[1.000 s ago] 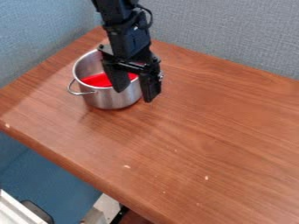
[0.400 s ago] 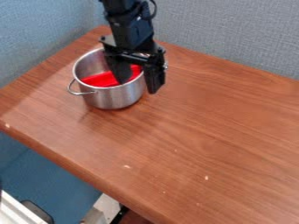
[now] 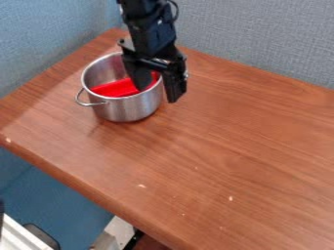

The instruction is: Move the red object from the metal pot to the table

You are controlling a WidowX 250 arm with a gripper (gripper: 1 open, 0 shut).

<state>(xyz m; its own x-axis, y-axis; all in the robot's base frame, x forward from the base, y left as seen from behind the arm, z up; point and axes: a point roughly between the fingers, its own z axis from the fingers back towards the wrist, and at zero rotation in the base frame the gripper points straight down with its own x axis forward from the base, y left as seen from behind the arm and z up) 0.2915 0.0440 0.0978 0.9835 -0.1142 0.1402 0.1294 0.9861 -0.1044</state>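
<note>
Pincer hangs above the metal pot's rim, prongs spread apart and empty, poised to reach the red object lying inside; bench awaits.

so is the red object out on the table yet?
No, the red object lies inside the metal pot, with the open gripper at its rim.

- We find no readable text, labels, brands or numbers anywhere.
- Metal pot: plain shiny steel, no marking we can make out.
- Tabletop: wood grain and pale specks only, no signs.
</note>
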